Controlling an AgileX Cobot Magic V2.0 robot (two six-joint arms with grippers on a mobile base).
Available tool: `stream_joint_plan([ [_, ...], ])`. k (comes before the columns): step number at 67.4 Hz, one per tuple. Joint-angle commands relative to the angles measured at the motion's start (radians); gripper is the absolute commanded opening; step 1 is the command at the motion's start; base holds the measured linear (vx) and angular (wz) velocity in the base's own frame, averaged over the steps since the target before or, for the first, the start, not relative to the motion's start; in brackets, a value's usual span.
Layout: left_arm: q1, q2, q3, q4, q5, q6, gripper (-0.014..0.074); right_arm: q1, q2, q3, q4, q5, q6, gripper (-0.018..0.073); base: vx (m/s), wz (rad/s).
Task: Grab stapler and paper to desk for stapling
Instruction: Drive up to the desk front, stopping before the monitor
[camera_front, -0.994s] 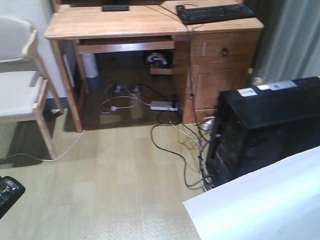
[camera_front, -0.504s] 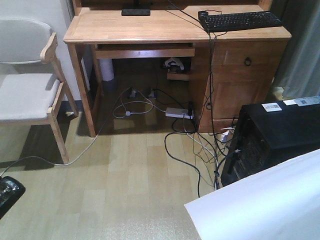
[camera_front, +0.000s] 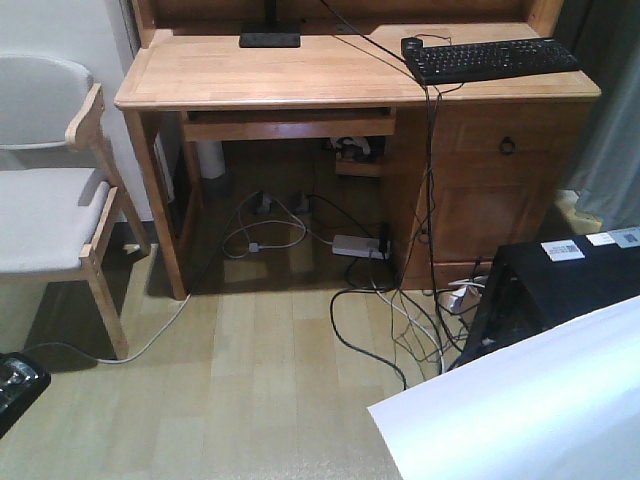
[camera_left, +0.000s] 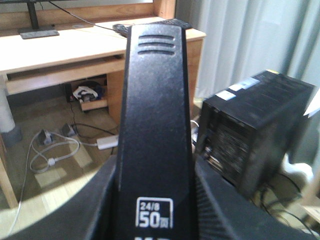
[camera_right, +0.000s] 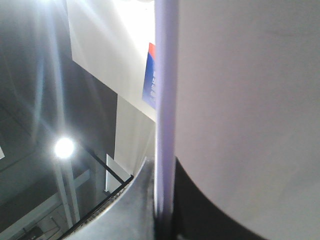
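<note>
Now the left jaws clamp the stapler (camera_left: 155, 125), its black arm pointing toward the far worktop (camera_front: 330, 70). The right jaws pinch the paper (camera_front: 530, 400) at near right.

The paper (camera_right: 250, 100) fills the right half, seen nearly edge-on, with its near edge running as a pale lilac strip from top to bottom. At the bottom that edge drops into the right gripper (camera_right: 165, 222). Its jaws press against the sheet, a grey one on the left and a dark one on the right. Left of the sheet a round lamp (camera_right: 64, 147) glares, streaking a dark background. Above is a white panel (camera_right: 100, 45), with a red-and-blue patch (camera_right: 151, 75) beside the paper's edge.
</note>
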Motion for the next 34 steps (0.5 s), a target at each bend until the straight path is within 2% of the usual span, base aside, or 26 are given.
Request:
stream_joint_plan([
  [1, -0.004, 0.015, -0.031, 0.002, -0.119, -0.002, -0.0006, -0.001, 0.01, 0.003, 0.011, -0.06, -0.005, -0.0002, 0.26, -0.01],
  [34, -0.004, 0.015, -0.031, 0.002, -0.119, -0.002, -0.0006, -0.001, 0.01, 0.003, 0.011, -0.059, -0.005, -0.0002, 0.26, 0.02],
])
